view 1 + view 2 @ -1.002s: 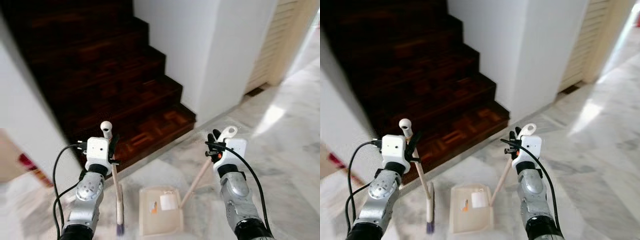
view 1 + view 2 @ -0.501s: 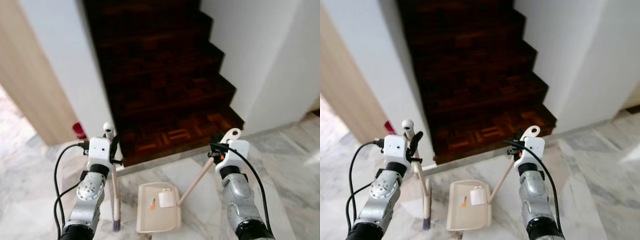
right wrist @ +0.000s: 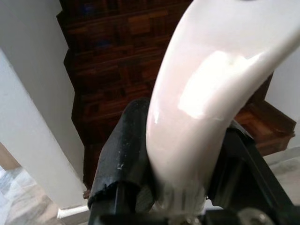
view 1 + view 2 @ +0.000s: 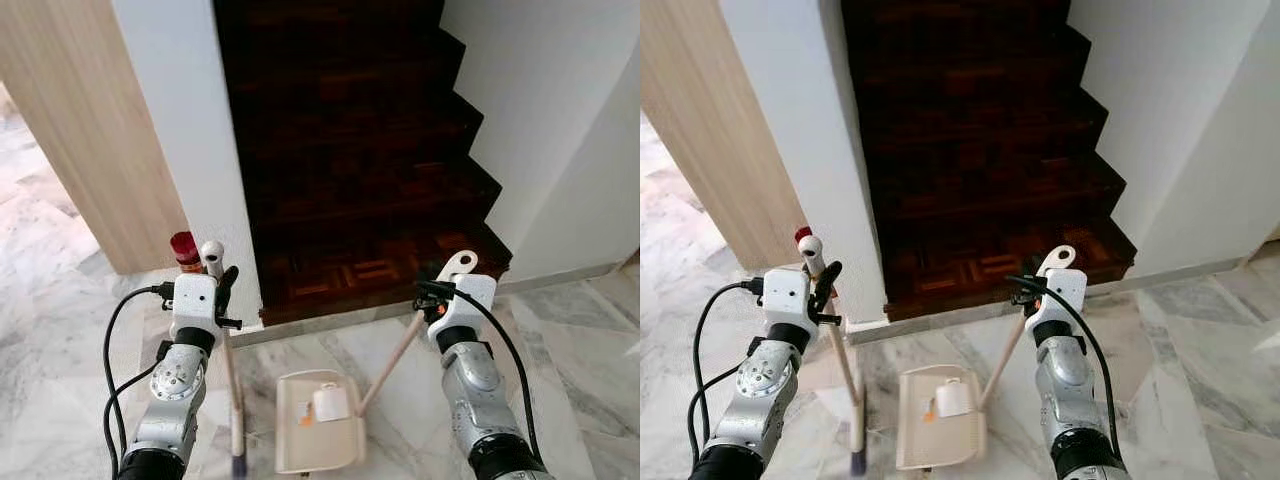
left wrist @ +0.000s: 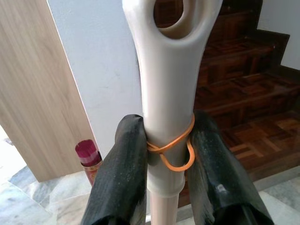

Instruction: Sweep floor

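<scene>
Broom and dustpan held upright at the foot of dark wooden stairs.

The left gripper (image 5: 171, 164) pinches the broom (image 4: 233, 400) near its handle top, an orange rubber band looped around it; the handle runs almost straight down, its brush end at the marble floor (image 4: 590, 340), just left of the dustpan (image 4: 318, 420). The right gripper (image 3: 178, 154) clamps the dustpan's pale handle, which slants down and leftward to the pan, lying flat on the floor between the arms, mouth facing the broom. White walls (image 4: 190, 150) flank the stairs (image 4: 350, 150); a red-topped bottle (image 4: 184, 250) stands by the left wall's corner, beside wood panelling (image 4: 70, 130).
</scene>
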Available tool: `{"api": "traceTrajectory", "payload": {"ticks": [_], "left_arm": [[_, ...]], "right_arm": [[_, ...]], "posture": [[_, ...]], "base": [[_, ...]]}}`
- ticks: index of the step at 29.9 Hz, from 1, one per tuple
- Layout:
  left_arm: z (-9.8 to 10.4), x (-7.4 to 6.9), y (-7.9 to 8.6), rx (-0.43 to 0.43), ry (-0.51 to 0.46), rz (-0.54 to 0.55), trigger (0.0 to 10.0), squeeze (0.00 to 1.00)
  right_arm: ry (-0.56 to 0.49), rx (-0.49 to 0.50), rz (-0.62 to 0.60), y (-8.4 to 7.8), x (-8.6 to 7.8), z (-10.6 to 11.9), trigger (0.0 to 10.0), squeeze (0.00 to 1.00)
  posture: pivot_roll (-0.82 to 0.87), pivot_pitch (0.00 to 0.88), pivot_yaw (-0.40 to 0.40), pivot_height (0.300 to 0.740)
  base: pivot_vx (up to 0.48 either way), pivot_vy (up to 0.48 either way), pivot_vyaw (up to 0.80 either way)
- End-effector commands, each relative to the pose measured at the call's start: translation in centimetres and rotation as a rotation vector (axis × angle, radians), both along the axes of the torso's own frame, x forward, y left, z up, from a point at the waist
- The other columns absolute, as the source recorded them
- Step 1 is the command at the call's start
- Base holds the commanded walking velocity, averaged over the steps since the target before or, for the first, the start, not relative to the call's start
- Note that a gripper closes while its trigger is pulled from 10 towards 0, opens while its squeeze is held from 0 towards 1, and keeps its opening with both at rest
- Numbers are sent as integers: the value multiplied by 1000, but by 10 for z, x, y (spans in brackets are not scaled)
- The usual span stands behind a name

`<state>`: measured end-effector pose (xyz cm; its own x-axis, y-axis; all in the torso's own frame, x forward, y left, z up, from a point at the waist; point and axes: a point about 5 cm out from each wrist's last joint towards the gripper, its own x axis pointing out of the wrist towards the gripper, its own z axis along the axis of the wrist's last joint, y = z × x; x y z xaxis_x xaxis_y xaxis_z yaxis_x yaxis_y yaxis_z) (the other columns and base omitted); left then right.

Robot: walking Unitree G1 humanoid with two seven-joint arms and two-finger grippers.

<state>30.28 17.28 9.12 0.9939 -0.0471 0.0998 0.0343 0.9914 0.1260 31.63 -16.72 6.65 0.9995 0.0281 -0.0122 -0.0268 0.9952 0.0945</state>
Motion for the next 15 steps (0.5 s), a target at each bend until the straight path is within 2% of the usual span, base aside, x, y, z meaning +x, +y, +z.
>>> {"api": "traceTrajectory", "payload": {"ticks": [1,5,9,15], "left_arm": [[12,4,1,6,-45,3,10000,0],[12,4,1,6,-43,3,10000,0],[12,4,1,6,-42,1,10000,0],[11,3,1,6,-39,1,10000,0]], "right_arm": [[-25,12,-1,1,3,6,10000,0],[-18,-8,8,2,3,5,10000,0],[-22,1,12,3,3,6,10000,0],[-22,17,5,2,3,6,10000,0]], "posture": [[97,0,9,740],[97,0,9,740],[97,0,10,740],[97,0,10,740]], "base": [[0,0,0],[0,126,0],[0,254,781],[0,254,0]]}}
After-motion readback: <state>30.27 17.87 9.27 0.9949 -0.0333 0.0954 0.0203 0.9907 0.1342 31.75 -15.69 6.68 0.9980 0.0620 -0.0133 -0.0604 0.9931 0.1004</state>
